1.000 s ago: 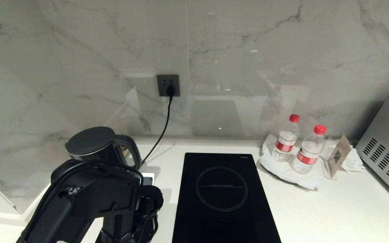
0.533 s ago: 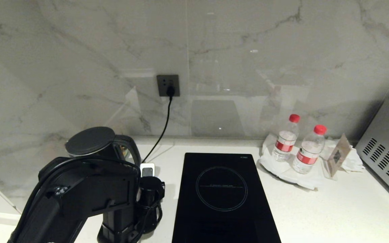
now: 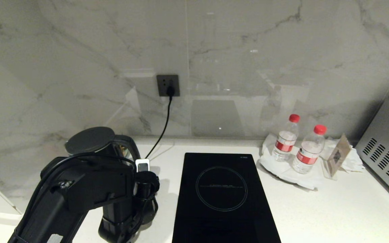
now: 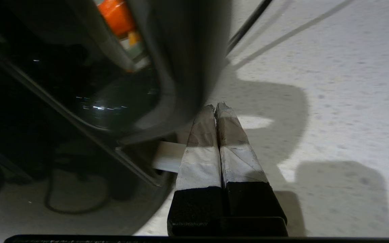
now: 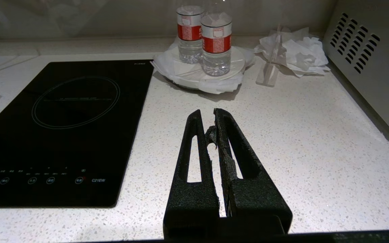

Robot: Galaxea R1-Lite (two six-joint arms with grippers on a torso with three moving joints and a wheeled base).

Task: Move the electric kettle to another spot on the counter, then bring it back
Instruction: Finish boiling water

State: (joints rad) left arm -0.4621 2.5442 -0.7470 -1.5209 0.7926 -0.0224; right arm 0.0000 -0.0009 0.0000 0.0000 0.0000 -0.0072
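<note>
Arm position is what differs from a second ago: the left arm (image 3: 79, 195) has shifted slightly back toward the kettle (image 3: 95, 143), and the small white-framed block (image 3: 143, 165) by its wrist now shows higher, close beside the kettle's handle (image 3: 132, 152). Kettle, hob and bottles lie as before.

The kettle stands upright at the far left of the counter (image 3: 316, 209), near the wall, long axis vertical, handle turned rightward toward the hob (image 3: 223, 195); its spout is hidden. A black cord (image 3: 162, 130) runs from behind it up to the wall socket (image 3: 168, 85).

In the left wrist view the left gripper (image 4: 216, 107) has its fingers pressed together on nothing, tips just beside the handle's lower curve.

Right of the hob stand two bottles (image 3: 297, 143) on white paper. The right gripper (image 5: 208, 114) hovers over bare counter, fingers closed and empty.
</note>
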